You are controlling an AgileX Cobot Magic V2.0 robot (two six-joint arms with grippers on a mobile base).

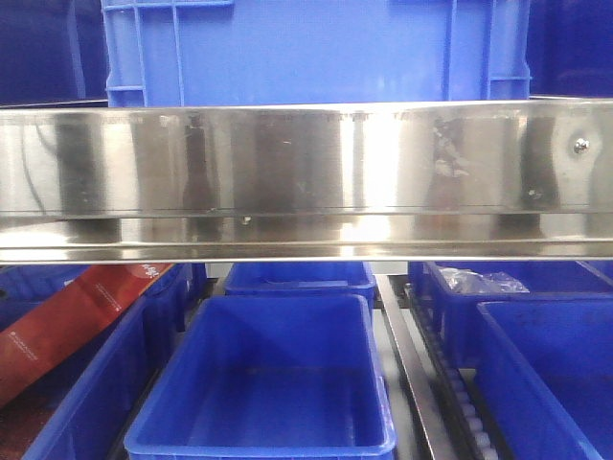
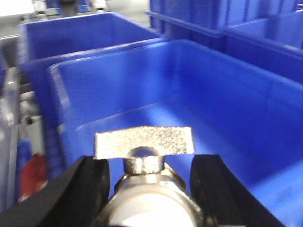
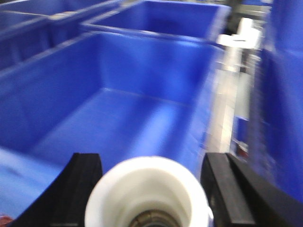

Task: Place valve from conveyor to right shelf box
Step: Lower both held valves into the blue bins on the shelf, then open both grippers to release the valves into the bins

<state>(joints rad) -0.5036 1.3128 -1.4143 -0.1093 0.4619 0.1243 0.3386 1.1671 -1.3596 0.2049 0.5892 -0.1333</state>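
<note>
Left tool tight on valve, right tool tight on white-capped part, blue boxes below both.

Valve blurred, apparently cropped below.

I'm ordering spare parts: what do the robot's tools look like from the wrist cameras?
The left tool and right tool look alike: each has two matte black, wedge-shaped fingers with flat inner faces. No cables, markings or arm links are visible.
</note>
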